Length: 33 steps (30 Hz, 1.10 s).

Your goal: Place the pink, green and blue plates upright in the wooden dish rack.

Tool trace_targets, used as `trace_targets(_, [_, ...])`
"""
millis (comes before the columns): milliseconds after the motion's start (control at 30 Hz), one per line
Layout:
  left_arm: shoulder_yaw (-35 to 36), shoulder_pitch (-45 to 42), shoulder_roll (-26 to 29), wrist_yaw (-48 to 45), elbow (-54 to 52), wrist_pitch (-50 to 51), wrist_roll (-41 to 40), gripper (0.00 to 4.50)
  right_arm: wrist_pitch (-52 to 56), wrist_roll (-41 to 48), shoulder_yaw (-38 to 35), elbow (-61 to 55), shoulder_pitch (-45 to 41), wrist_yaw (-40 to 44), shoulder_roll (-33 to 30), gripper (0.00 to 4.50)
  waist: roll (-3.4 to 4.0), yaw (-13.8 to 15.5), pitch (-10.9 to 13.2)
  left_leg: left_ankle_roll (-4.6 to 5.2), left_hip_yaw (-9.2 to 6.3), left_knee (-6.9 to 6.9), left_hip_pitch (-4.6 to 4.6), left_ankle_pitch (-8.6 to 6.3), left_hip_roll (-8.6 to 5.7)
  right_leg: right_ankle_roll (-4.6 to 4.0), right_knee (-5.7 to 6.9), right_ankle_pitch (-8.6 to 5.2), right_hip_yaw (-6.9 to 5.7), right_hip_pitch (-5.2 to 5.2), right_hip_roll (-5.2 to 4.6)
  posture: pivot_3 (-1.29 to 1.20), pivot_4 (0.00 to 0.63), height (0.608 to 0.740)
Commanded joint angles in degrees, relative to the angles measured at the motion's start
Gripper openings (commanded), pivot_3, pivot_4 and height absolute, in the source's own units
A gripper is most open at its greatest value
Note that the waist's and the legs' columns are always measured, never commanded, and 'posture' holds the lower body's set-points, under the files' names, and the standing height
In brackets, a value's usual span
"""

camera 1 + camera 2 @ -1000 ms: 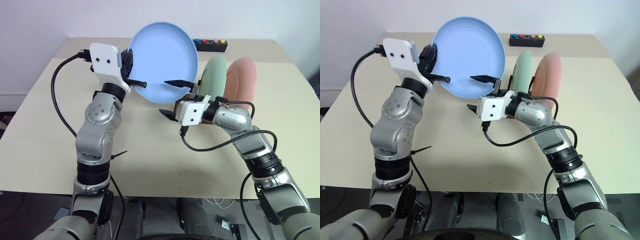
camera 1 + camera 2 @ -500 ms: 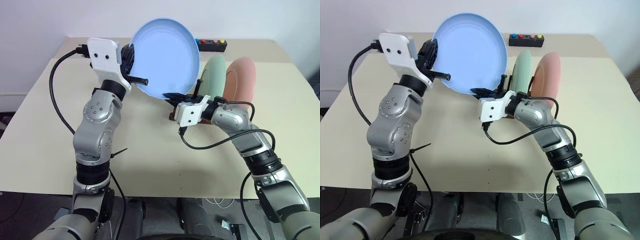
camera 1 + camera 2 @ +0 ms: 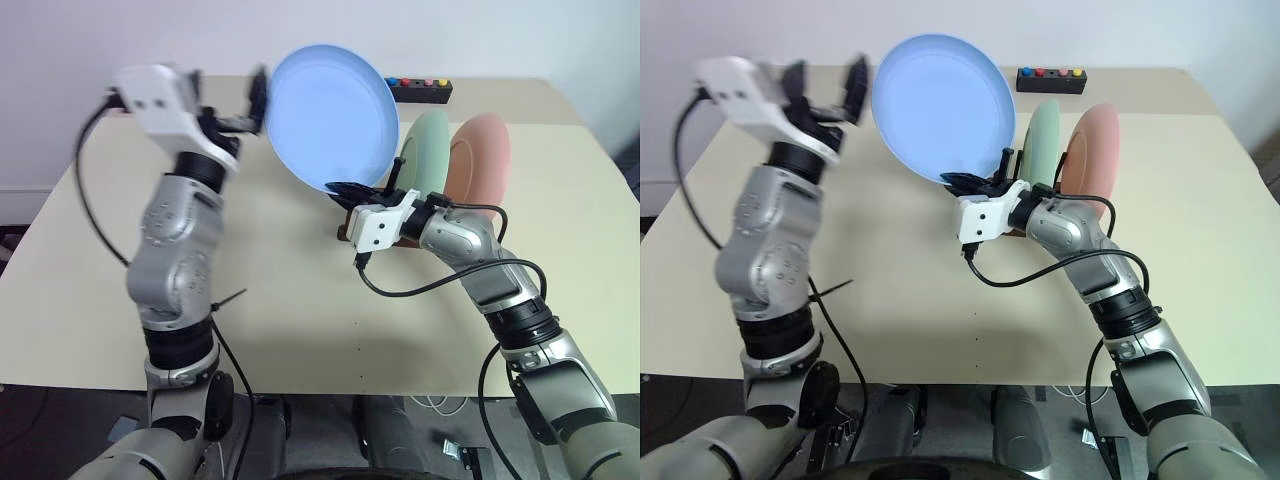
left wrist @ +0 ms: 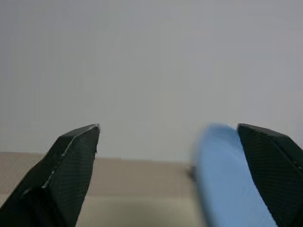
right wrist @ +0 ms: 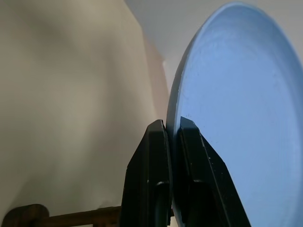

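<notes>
Blue plate [image 3: 332, 115] held on edge above the table [image 3: 90, 210], pinched at its lower rim by the right gripper [image 3: 343, 189], jaws pressed against the rim from both sides, as seen close up in the right wrist view [image 5: 227, 109]. Left gripper [image 3: 827, 84] raised to the left of the plate, fingers spread wide, just beside the plate's left edge with nothing gripped; in the left wrist view, the blurred blue rim [image 4: 222, 175] lay against the inner side of one finger [image 4: 267, 165], touching or not could not be told. Green plate [image 3: 428, 150] stood upright in the wooden dish rack [image 3: 352, 228], pink plate [image 3: 480, 158] upright just beside it on the right, the two close but apart. Rack mostly hidden behind the right wrist, only a dark wooden end and a peg visible. Black box with coloured buttons [image 3: 420, 89] rested at the table's far edge, well behind the plates.
</notes>
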Motion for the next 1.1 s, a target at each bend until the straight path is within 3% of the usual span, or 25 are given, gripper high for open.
trace_targets(33, [4.0,0.5,4.9,-1.4,0.1,-2.6,0.0,4.46,-0.4,3.1,-2.3,-2.0,-1.8,-1.3,1.4,0.0,0.0,0.0,0.0,0.0,0.0,0.0,0.0,0.0,0.0,0.0,0.0,0.0,0.0,0.01,0.0,0.0,0.15,0.734])
trace_targets(133, [5.4,3.3,8.7,-3.9,1.3,-3.5,-0.4,4.46,2.0,8.3,-4.1,-3.6,-1.9,-0.8,3.4,0.0,0.0,0.1,0.0,0.0,0.0,0.01,-0.01,0.0,0.0,0.0,0.0,0.0,0.0,0.03,0.0,0.0,0.15,0.734])
trace_targets(233, [3.8,14.9,15.4,-13.8,1.5,-3.9,-0.2,4.46,11.6,22.3,-7.3,-10.5,-1.8,1.7,8.2,0.0,0.11,-0.4,0.0,0.01,0.0,-0.04,0.01,0.0,0.0,0.0,0.01,0.0,0.02,0.03,-0.01,0.0,0.15,0.734])
trace_targets(333, [1.5,21.8,17.7,-19.4,-0.2,-2.5,-2.7,4.46,20.3,30.9,-9.4,-15.2,-1.1,2.9,10.4,0.0,0.06,-0.7,0.0,0.01,-0.03,-0.07,0.01,-0.01,0.02,-0.01,0.1,0.0,0.02,-0.01,0.0,0.0,0.15,0.734])
trace_targets(900, [-3.2,26.8,20.4,-24.4,-1.8,-4.4,-1.2,4.46,29.3,37.8,-10.7,-20.5,0.1,3.0,11.0,0.0,0.06,0.0,0.0,0.02,-0.05,-0.07,0.05,0.0,0.02,-0.07,0.11,0.02,-0.01,-0.01,0.02,0.0,0.15,0.734])
trace_targets(967, [-13.6,31.1,20.2,-29.8,-3.3,-5.1,0.6,4.46,41.2,50.6,-15.4,-24.6,3.6,-3.8,15.5,0.0,0.06,0.0,0.0,0.02,-0.05,-0.08,0.04,0.0,0.03,-0.07,0.1,0.02,-0.01,-0.01,0.02,0.0,0.15,0.734])
trace_targets(1100, [-21.6,30.8,19.3,-32.8,-2.8,-6.2,2.7,4.46,52.6,64.3,-22.3,-27.7,6.4,-11.8,19.3,0.0,0.08,0.5,0.0,0.05,-0.05,-0.06,-0.03,-0.02,0.0,-0.07,0.06,0.02,0.0,0.01,-0.04,0.0,0.15,0.734])
